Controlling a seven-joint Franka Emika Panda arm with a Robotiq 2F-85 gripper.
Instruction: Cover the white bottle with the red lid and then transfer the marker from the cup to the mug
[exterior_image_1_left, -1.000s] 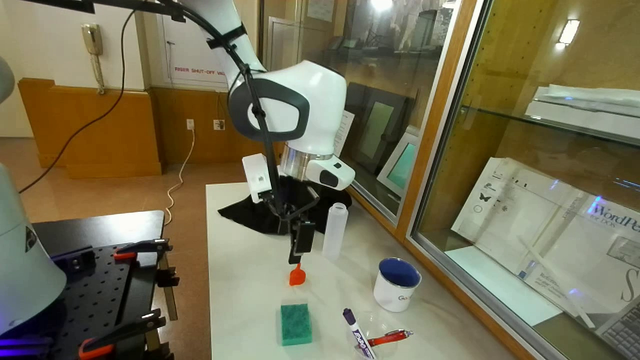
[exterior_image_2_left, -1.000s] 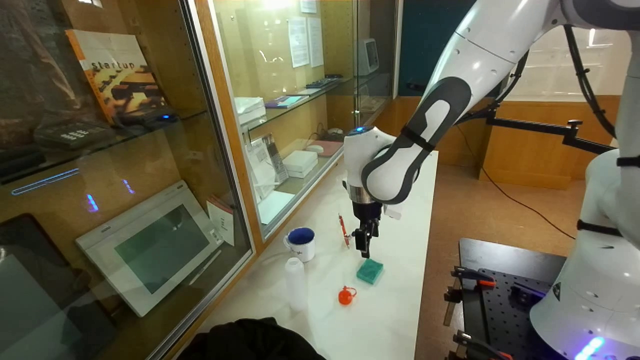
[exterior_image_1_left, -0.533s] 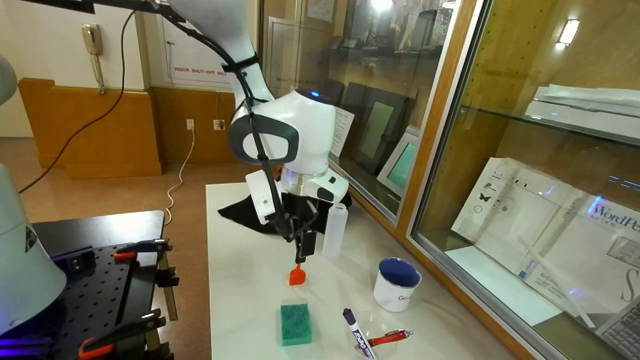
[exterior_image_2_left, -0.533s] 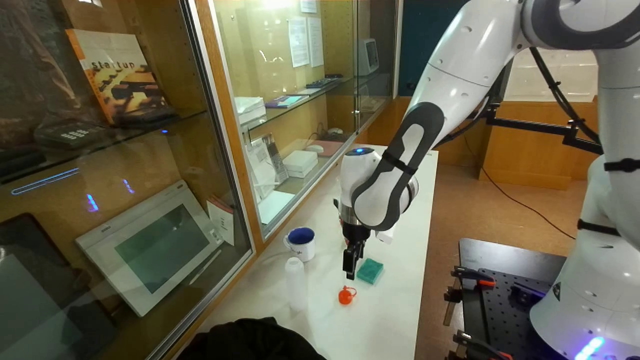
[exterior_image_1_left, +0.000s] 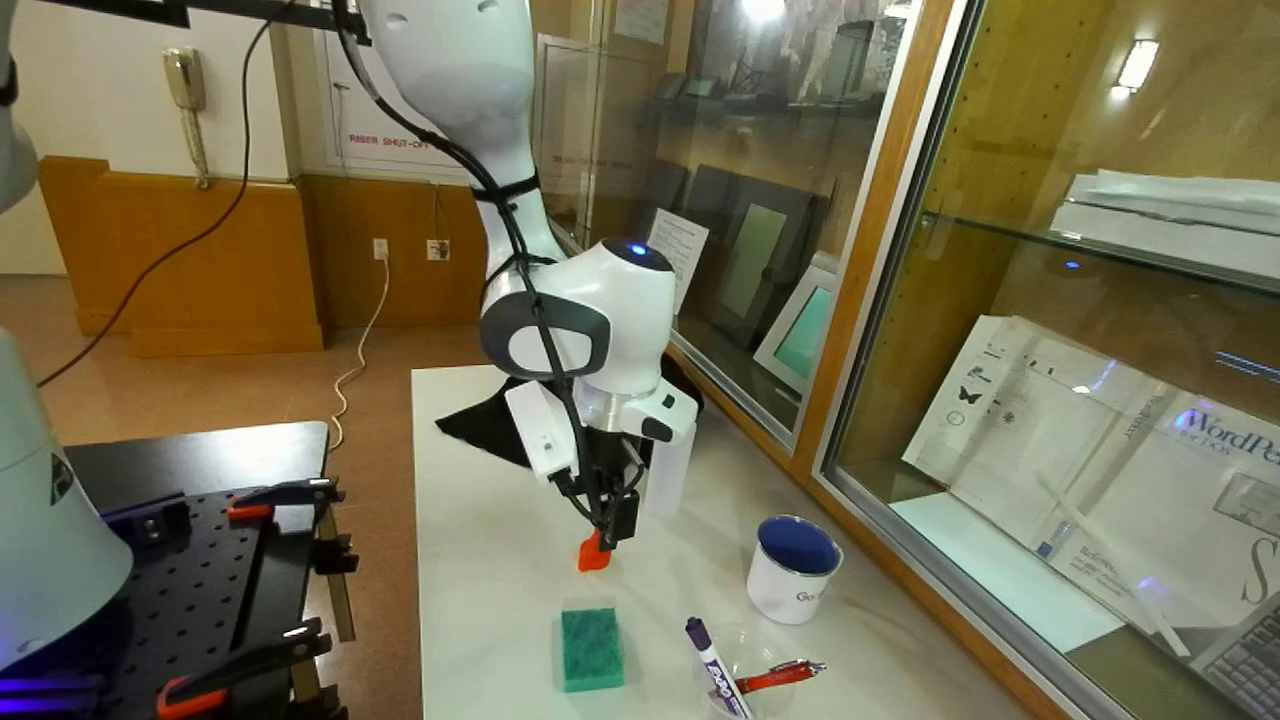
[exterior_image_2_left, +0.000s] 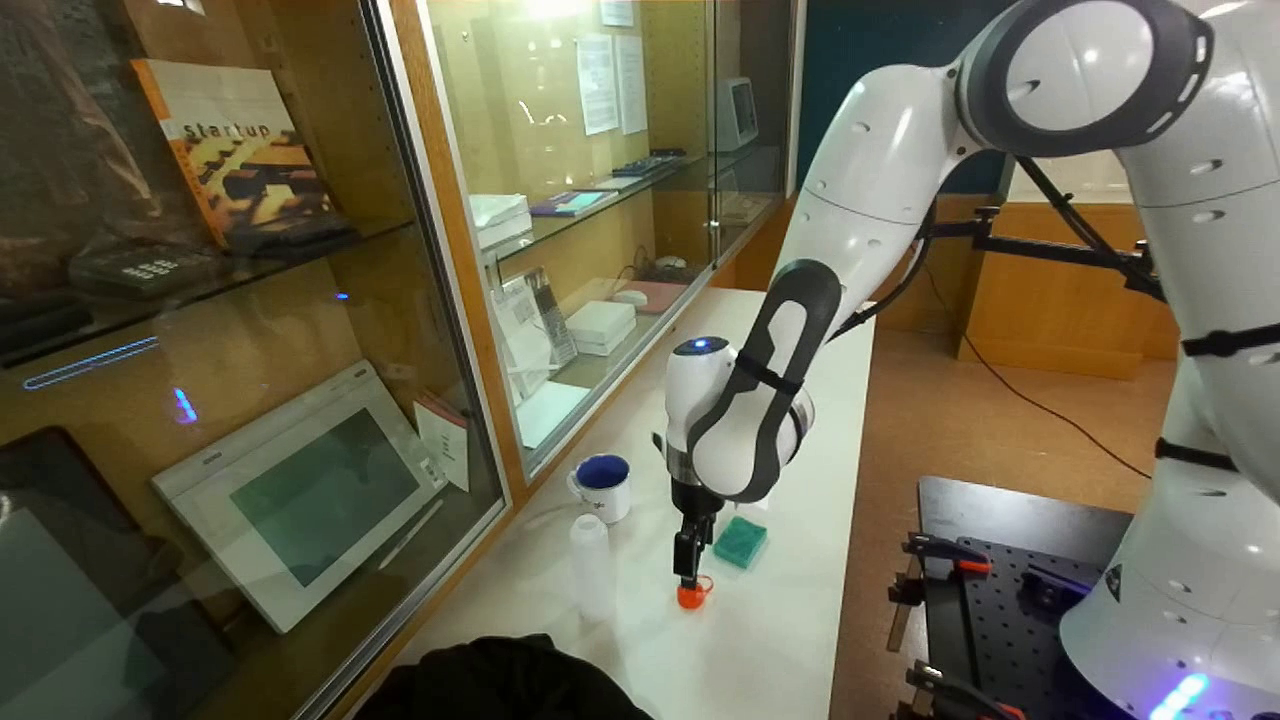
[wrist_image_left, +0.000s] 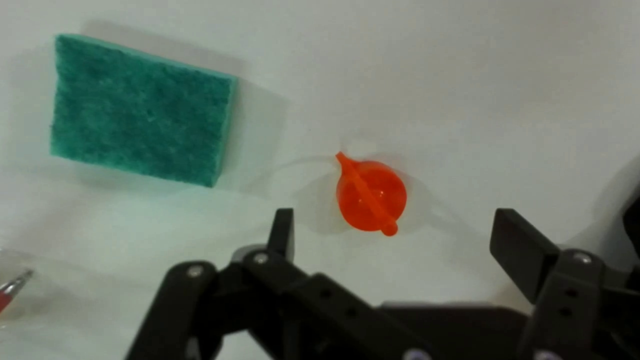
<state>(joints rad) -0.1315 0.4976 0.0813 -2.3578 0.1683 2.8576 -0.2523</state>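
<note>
The red lid (exterior_image_1_left: 592, 557) lies on the white table; it also shows in an exterior view (exterior_image_2_left: 690, 598) and in the wrist view (wrist_image_left: 372, 200), with a thin strap across it. My gripper (wrist_image_left: 395, 240) is open and empty, its fingertips low over the lid (exterior_image_1_left: 612, 542), one on each side in the wrist view. The white bottle (exterior_image_2_left: 592, 570) stands upright without a lid, partly behind the arm in an exterior view (exterior_image_1_left: 668, 478). The marker (exterior_image_1_left: 712, 655), white with a dark cap, leans in a clear cup (exterior_image_1_left: 742, 648). The white mug (exterior_image_1_left: 785, 592) with blue inside stands near the cabinet.
A green sponge (exterior_image_1_left: 592, 650) lies near the lid. A red pen (exterior_image_1_left: 780, 676) leans in the clear cup. A black cloth (exterior_image_2_left: 500, 680) lies at one table end, beyond the bottle. A glass cabinet with a wooden frame (exterior_image_1_left: 815, 430) borders the table's long side.
My gripper has come down and across, past the sponge, to just over the red lid. The arm now hides part of the bottle in an exterior view. The objects have not moved.
</note>
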